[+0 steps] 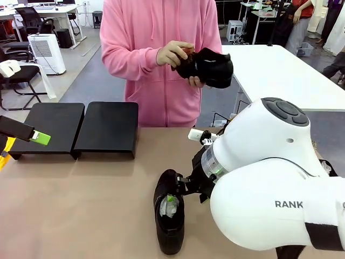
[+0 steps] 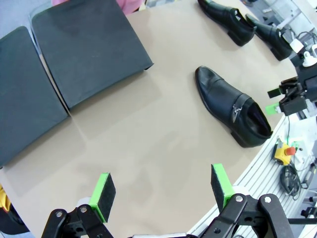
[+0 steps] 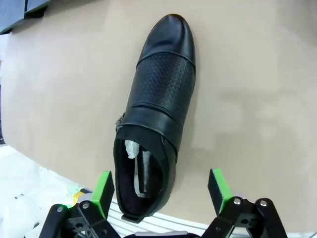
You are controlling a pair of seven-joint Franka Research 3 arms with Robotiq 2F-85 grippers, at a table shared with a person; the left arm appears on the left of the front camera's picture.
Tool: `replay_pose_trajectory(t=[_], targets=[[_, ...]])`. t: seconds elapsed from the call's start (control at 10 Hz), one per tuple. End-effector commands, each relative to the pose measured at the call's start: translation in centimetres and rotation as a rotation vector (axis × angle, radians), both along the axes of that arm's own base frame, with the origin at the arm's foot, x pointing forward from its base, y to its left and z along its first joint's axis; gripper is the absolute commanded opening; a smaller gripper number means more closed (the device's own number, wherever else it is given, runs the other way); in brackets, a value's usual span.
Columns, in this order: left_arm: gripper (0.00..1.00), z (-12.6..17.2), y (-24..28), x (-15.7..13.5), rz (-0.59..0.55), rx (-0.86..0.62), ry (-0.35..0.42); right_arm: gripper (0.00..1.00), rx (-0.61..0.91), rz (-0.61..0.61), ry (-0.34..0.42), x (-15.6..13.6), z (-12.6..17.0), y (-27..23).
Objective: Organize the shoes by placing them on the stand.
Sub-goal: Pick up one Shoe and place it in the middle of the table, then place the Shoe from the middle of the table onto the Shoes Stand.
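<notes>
One black shoe lies on the table near its front edge, white paper in its opening. My right gripper stands open at its heel end; in the right wrist view the green pads flank the heel of the shoe without gripping it. The person holds another shoe in both hands above the far edge. Two more shoes lie at the table's right. The stand, two black platforms, sits bare at the far left. My left gripper hangs open beside it.
The person in a pink hoodie stands at the far side, with a small brown thing in one hand against the held shoe. My right arm's bulky white body blocks the right of the front view. A yellow button box sits off the table's edge.
</notes>
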State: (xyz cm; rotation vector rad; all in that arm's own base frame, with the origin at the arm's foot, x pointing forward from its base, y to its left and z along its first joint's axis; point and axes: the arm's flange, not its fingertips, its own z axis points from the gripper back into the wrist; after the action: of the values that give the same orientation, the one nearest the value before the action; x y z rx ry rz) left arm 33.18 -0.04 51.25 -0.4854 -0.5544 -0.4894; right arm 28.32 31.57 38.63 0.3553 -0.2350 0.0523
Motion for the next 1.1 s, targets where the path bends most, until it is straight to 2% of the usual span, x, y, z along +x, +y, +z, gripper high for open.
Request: replay_pose_trajectory(t=[0.0, 0.7, 0.8, 0.9, 1.0], targets=[[1.00, 0.1, 0.1, 0.0, -0.018, -0.014, -0.008, 1.00, 0.019, -0.017, 0.009, 0.3, -0.9, 0.3], [1.00, 0.0, 0.0, 0.0, 0.000, 0.000, 0.000, 1.00, -0.003, -0.005, 0.015, 0.1, -0.8, 0.1], [1.00, -1.3, -3.9, -0.1, 0.000, 0.026, -0.021, 1.00, 0.002, -0.059, -0.061, -0.5, 1.7, -2.8], [1.00, -2.2, -8.1, -0.8, -0.014, 0.034, -0.012, 1.00, -0.023, -0.178, -0.125, -1.1, 4.4, -6.9], [1.00, -2.7, -11.5, -1.9, -0.012, 0.014, 0.039, 1.00, -0.042, -0.291, -0.167, -1.5, 6.0, -10.4]])
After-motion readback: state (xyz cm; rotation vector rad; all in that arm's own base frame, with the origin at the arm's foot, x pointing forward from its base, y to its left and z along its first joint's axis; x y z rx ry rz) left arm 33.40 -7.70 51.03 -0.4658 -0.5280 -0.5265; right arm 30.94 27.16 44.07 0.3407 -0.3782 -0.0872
